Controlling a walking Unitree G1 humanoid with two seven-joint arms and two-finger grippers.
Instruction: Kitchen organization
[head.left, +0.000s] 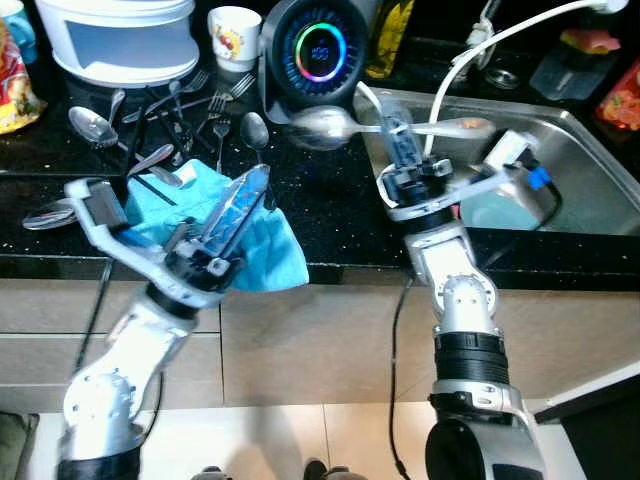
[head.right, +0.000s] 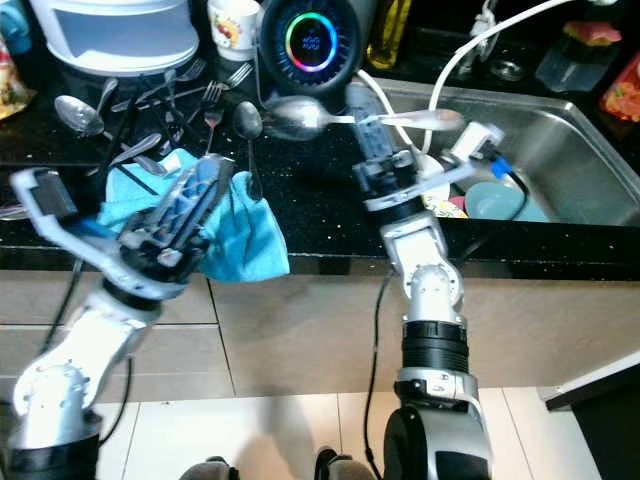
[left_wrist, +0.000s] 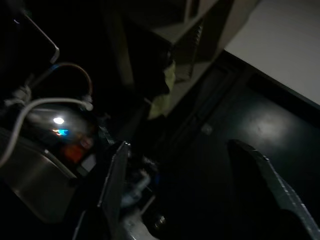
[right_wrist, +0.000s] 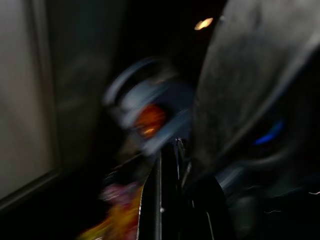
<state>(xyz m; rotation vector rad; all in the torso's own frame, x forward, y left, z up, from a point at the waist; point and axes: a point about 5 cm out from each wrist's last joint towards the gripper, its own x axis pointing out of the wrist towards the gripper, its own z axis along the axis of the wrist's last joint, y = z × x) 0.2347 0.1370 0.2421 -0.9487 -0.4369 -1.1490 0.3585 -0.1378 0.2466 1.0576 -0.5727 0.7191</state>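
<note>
I see a black speckled bench (head.left: 330, 215) running across the frame, with a steel sink (head.left: 585, 170) set in at 2 o'clock. Below it are beige cabinet fronts (head.left: 330, 340), and pale floor tiles (head.left: 270, 440) lie at 6 o'clock.

Black speckled counter (head.left: 330, 200) under me, flecked with tiny white glints. A bright turquoise cloth (head.left: 262, 245) lies on it, plain, no print. Silver spoons and forks (head.left: 180, 110) shine against the dark stone. My arms are silver with black fingers, and there is a blue patch on my right wrist (head.left: 538, 178). A black round appliance (head.left: 318, 50) glows with a ring of rainbow light, cyan at its centre. A white mug (head.left: 233, 36) carries a red and yellow picture. The sink (head.left: 590, 170) is grey steel, with a pale teal dish (head.right: 497, 203) inside it.
</note>
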